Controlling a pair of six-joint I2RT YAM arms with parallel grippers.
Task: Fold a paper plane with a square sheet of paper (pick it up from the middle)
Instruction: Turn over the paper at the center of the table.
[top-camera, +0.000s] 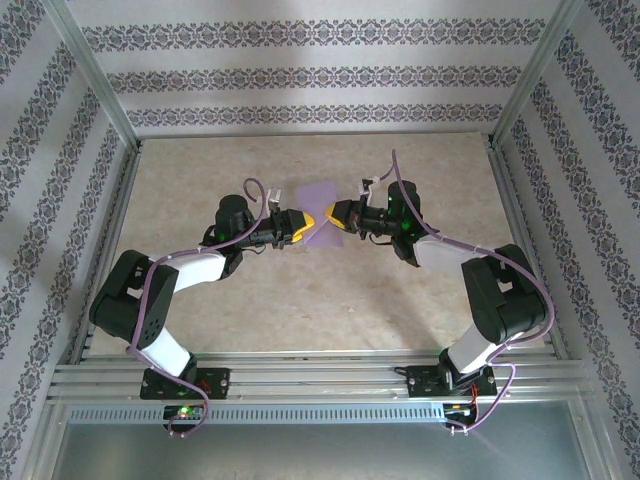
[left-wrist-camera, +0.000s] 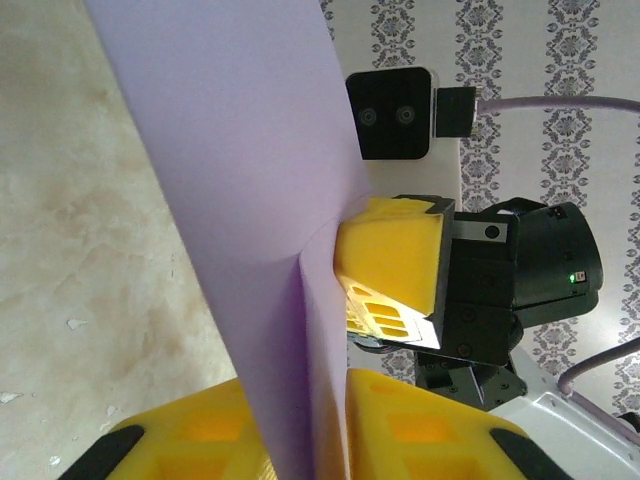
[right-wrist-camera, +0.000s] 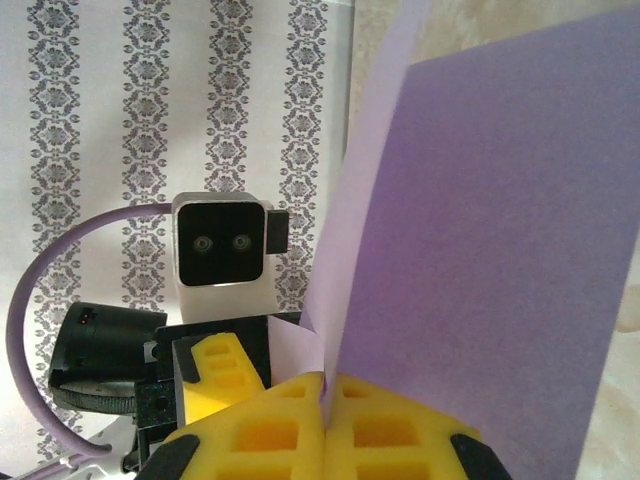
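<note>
Left arm: black-and-white jointed left arm (top-camera: 185, 270), bent inward over the beige mottled counter (top-camera: 200, 170).
Left end effector: yellow-fingered left end effector (top-camera: 304, 225) (left-wrist-camera: 297, 440) on the sheet's left side. Its two fingers (left-wrist-camera: 190, 440) stand one on each side of the paper with a narrow gap between them — whether they press the paper I cannot tell.
Sheet: thin, matte, pale lavender square sheet of paper (top-camera: 318, 200) (left-wrist-camera: 230, 150) (right-wrist-camera: 480, 240), held up off the counter over its middle and steeply tilted between the two end effectors. A soft crease shows near the right one's tip.
Right end effector: yellow-fingered right end effector (top-camera: 333, 214) (left-wrist-camera: 392, 262) (right-wrist-camera: 325, 405), fingers pressed together — pinching the sheet from its right side, tip facing the left one and just beside it.
Right arm: matching black-and-white right arm (top-camera: 490, 290), bent inward from the right.
</note>
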